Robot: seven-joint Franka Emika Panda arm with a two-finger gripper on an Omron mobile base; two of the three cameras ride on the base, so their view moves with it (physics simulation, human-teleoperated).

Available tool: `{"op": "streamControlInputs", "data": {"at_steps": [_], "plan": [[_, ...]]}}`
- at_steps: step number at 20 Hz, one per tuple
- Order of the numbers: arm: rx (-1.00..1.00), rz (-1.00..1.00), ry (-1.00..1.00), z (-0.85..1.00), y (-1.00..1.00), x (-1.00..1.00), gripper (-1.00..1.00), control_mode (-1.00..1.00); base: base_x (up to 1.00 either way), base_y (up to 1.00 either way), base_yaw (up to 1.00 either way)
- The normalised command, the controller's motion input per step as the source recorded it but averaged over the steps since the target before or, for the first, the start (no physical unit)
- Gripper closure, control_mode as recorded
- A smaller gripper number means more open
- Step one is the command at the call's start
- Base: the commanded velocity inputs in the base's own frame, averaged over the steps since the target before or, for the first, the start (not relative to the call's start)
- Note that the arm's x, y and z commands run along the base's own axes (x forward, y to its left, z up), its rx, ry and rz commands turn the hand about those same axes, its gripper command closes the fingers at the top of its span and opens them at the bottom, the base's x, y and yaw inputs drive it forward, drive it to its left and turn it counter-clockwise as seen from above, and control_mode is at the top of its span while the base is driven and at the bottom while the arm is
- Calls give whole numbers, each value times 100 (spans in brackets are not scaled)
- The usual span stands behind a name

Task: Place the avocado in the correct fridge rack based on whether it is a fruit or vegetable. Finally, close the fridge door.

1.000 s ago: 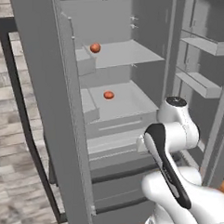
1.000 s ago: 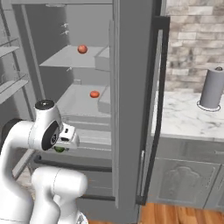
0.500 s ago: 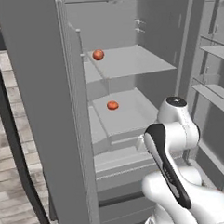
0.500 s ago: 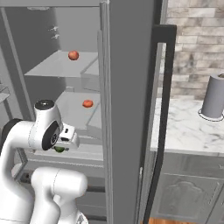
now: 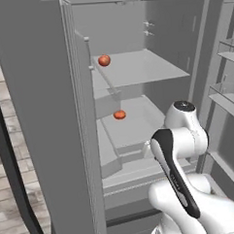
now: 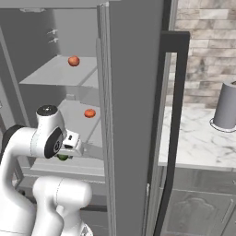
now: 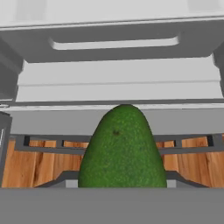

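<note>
Dark green glossy avocado (image 7: 123,148) carried at the open grey fridge.
The two-finger gripper (image 6: 64,156) grasps it at lower left of the right base view; it sits at bottom centre of the hand view. The pale grey fridge rack with slot-handled drawer (image 7: 114,42) lies along that view's top. Two small orange-red round fruits (image 5: 104,60) sit on the shelves, upper centre.

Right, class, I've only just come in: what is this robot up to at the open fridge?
The white arm is carrying the avocado in its gripper, held low in front of the open fridge. The hand view looks past the fruit at the fridge rack and the grey drawer with a slot handle above it. Two small orange-red fruits sit on the upper shelves. The avocado is not yet placed, and the door is open.
</note>
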Motion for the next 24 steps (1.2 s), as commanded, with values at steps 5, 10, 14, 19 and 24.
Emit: {"op": "streamControlInputs", "data": {"at_steps": [5,10,14,19,24], "plan": [[-2,-2,-1,-20,13,69,100,-100,14,0,0],[-7,-4,-1,-25,34,100,100,-100,0,0,0],[-6,-3,0,7,29,94,100,-100,0,0,0],[-1,-3,4,0,14,100,100,-100,0,0,0],[0,0,4,-12,0,98,100,-100,0,0,0]]}}
